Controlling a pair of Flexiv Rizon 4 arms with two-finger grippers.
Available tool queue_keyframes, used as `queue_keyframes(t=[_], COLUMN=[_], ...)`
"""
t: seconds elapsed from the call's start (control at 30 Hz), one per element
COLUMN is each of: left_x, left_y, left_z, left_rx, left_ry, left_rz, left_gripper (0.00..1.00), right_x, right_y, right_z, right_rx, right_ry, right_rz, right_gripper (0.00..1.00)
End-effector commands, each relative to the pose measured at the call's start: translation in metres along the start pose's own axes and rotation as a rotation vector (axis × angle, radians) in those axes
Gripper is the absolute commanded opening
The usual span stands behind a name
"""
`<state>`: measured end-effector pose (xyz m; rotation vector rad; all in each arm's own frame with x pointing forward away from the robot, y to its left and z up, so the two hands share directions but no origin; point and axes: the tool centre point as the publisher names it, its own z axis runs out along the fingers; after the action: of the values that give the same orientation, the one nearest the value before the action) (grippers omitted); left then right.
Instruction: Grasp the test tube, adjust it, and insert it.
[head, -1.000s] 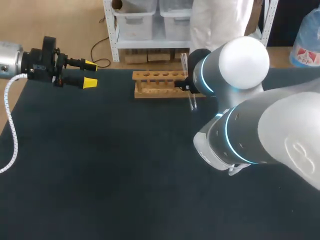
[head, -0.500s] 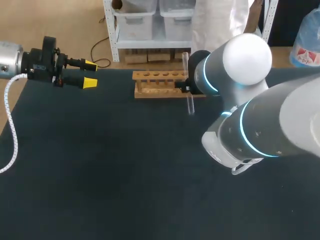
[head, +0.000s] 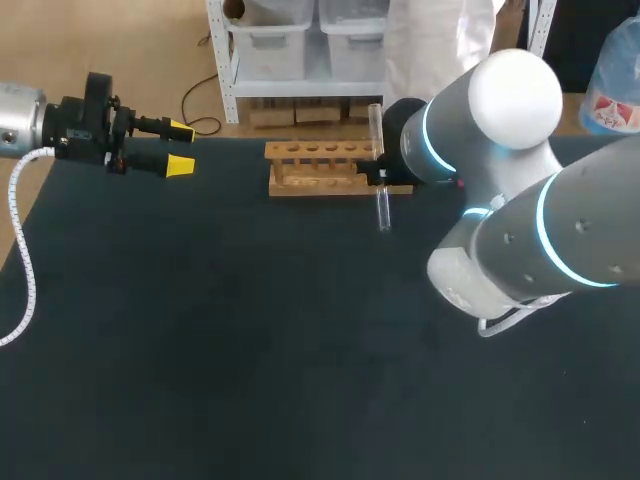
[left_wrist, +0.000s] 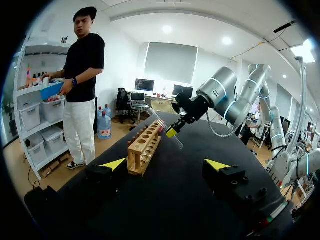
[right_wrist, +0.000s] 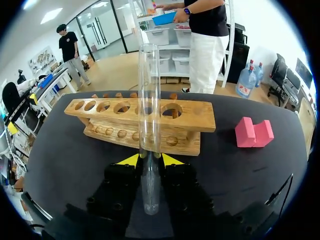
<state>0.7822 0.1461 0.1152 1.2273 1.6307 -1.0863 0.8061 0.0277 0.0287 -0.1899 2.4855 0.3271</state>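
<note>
Where your right gripper (right_wrist: 150, 159) sits: just in front of the light wooden test-tube rack (right_wrist: 100, 107), on its near side, with the yellow tips pressed against a clear glass test tube (right_wrist: 148, 100) from both sides.
Right grip: clamped on the tube's lower part; the rounded bottom end sticks out below the fingers, and the long open-topped part rises above them.
Tube position: in your right wrist view it stands upright in front of the rack, crossing the second hole from the end nearest the pink block. It sits in no hole.
Tube from above: the test tube (head: 383, 210) runs past the rack's (head: 315, 165) right end, its open top over the far edge and its bottom over the black table (head: 200, 350).
Tube from the left wrist: the tube (left_wrist: 177, 142) leans at a slant in the right gripper (left_wrist: 172, 131), beside the far end of the rack (left_wrist: 145, 147).
Rack: one row of round holes along the top plank, all of them without tubes as far as you can see.
Pink block: a notched pink block (right_wrist: 254, 132) lies on the table beyond the rack's end, apart from it.
Left gripper (head: 181, 147): fingers apart, holding nothing, at the table's far left edge, well apart from the rack.
Left wrist view: the left gripper (left_wrist: 166, 164) points along the table toward the rack.
</note>
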Motion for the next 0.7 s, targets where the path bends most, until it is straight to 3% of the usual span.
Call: queue_keyframes(t=[0.03, 0.37, 0.7], left_x=[0.001, 0.001, 0.001], left_y=[0.0, 0.0, 0.0], left_z=[0.0, 0.0, 0.0], left_rx=[0.0, 0.0, 0.0], left_ry=[-0.003, -0.003, -0.003], left_rz=[0.003, 0.003, 0.003], left_gripper=[1.0, 1.0, 1.0], right_x=[-0.003, -0.002, -0.002], right_y=[-0.002, -0.001, -0.004], right_z=[0.001, 0.0, -0.03], right_rx=[-0.04, -0.043, -0.001], right_ry=[0.081, 0.091, 0.066], right_rz=[-0.002, -0.011, 0.012], right_gripper=[0.0, 0.0, 0.0])
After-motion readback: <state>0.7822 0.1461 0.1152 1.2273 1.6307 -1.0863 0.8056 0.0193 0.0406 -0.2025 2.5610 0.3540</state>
